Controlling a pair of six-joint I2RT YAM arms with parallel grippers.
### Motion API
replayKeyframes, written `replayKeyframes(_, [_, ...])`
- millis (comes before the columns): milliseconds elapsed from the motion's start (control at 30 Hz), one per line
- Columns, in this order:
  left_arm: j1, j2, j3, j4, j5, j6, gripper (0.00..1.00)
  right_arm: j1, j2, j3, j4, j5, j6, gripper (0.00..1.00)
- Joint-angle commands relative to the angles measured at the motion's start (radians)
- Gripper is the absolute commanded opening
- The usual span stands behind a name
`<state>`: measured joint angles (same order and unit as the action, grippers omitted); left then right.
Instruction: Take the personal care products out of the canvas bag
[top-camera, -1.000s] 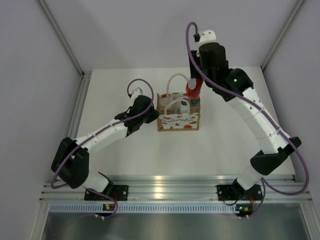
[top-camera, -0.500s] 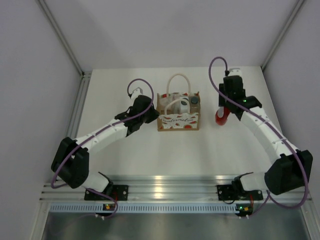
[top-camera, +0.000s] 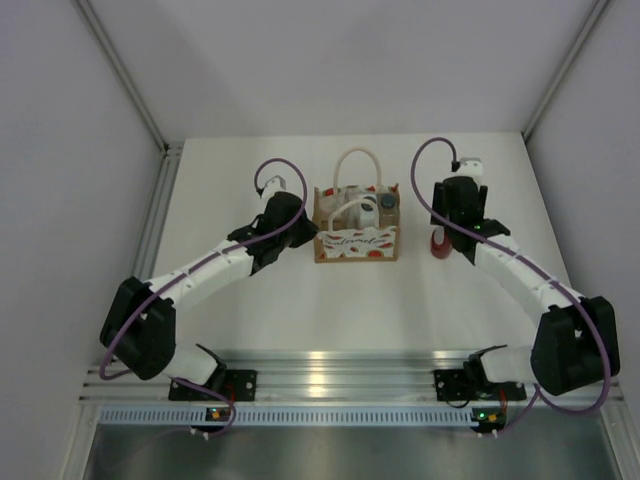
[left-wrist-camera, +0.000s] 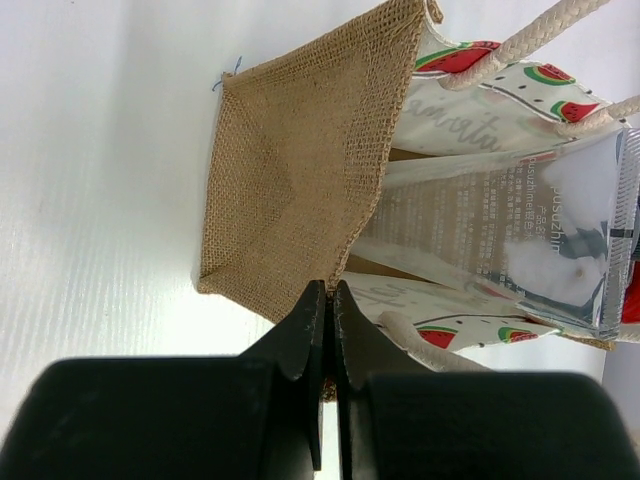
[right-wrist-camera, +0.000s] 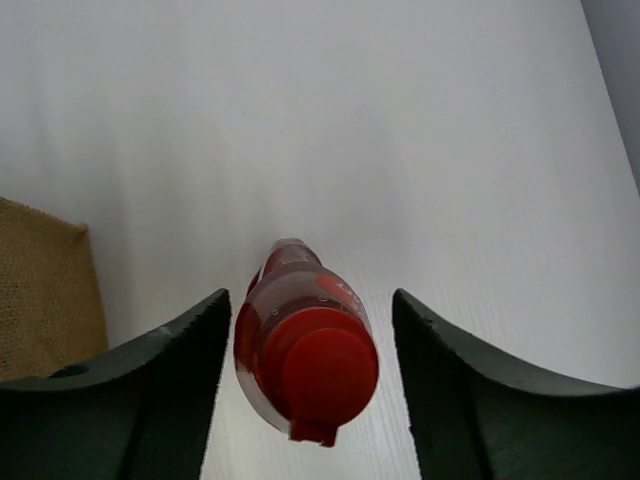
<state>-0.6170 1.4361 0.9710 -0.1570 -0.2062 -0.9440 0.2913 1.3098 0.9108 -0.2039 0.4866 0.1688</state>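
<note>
left gripper (left-wrist-camera: 327, 292) is pressed together, pinching the bag's (left-wrist-camera: 290, 180) left edge. a tube (left-wrist-camera: 500, 235) and a white bottle (top-camera: 368, 212) sit inside. right of the bag, the red bottle (right-wrist-camera: 305, 350) stands between the right gripper's (right-wrist-camera: 310, 297) spread fingers, with bare table (right-wrist-camera: 420, 120) beyond.

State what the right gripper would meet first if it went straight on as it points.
Probably the red bottle, standing between its open fingers; then the table. Depth is unclear.

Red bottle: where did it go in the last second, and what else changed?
The right fingers carried the red bottle from the canvas bag, rightward and down to the table, and let go: they now stand open on both sides of it. The left fingers stayed shut on the bag's edge; the bag did not move.
</note>
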Motion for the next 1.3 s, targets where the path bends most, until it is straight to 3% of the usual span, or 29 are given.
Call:
replayKeyframes(0, [0.003, -0.016, -0.025, -0.081, -0.015, 0.044, 0.0, -0.006, -0.029, 0.051, 0.035, 0.02, 0.037, 0.69])
replayKeyframes(100, [0.003, -0.016, -0.026, -0.081, -0.01, 0.047, 0.0, -0.003, -0.024, 0.117, -0.044, 0.018, 0.031, 0.79])
replayKeyframes(133, [0.003, -0.014, -0.025, -0.082, -0.009, 0.047, 0.0, -0.003, -0.029, 0.132, -0.063, 0.017, 0.031, 0.91])
replayKeyframes(200, [0.003, -0.014, -0.025, -0.081, -0.006, 0.045, 0.0, 0.008, -0.04, 0.177, -0.11, -0.003, 0.028, 0.99])
replayKeyframes(333, [0.005, -0.017, -0.025, -0.081, -0.007, 0.039, 0.0, 0.049, -0.076, 0.227, -0.143, -0.068, 0.015, 1.0])
replayKeyframes(400, [0.003, -0.019, -0.026, -0.081, -0.009, 0.036, 0.0, 0.065, -0.084, 0.253, -0.146, -0.19, 0.014, 0.99])
replayKeyframes(567, [0.003, -0.019, -0.02, -0.082, -0.01, 0.033, 0.11, 0.109, -0.038, 0.321, -0.147, -0.391, 0.053, 0.99])
replayKeyframes(667, [0.005, -0.019, -0.014, -0.081, -0.009, 0.034, 0.14, 0.156, 0.015, 0.382, -0.17, -0.407, 0.081, 0.98])
replayKeyframes(767, [0.003, -0.016, -0.009, -0.082, -0.004, 0.04, 0.14, 0.207, 0.083, 0.478, -0.222, -0.402, 0.1, 0.9])
replayKeyframes(900, [0.003, -0.011, -0.008, -0.082, -0.004, 0.044, 0.01, 0.296, 0.236, 0.646, -0.347, -0.333, 0.09, 0.81])
replayKeyframes(1033, [0.003, 0.0, -0.003, -0.082, 0.002, 0.045, 0.0, 0.371, 0.345, 0.798, -0.44, -0.281, 0.087, 0.76])
replayKeyframes(1267, [0.003, 0.006, 0.008, -0.081, 0.013, 0.048, 0.0, 0.419, 0.46, 0.858, -0.514, -0.209, 0.116, 0.65])
